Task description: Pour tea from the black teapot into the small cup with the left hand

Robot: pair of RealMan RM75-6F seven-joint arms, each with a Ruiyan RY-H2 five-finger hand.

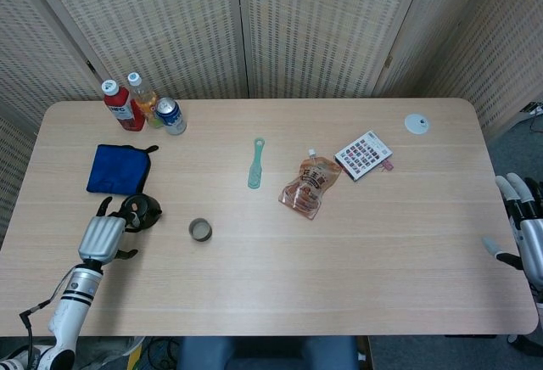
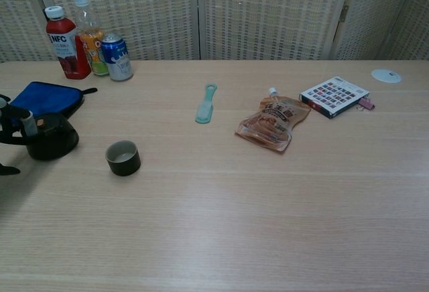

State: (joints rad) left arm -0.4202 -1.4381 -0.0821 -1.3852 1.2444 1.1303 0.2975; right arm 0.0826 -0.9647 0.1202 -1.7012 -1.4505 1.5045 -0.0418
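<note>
The left hand (image 1: 102,236) sits at the near left corner of the table (image 1: 356,251), its fingers wrapped around the handle of the black teapot (image 2: 48,136), which stands upright on the wood just in front of a folded blue cloth (image 1: 119,169). The small cup (image 2: 123,157) stands near the teapot, toward the middle of the table, apart from it. The right hand (image 1: 522,227) hangs off the table's right edge, fingers spread, holding nothing. Mid-table lie a green spatula (image 1: 255,163), a drink pouch (image 1: 310,187) and a patterned card box (image 1: 363,154).
</note>
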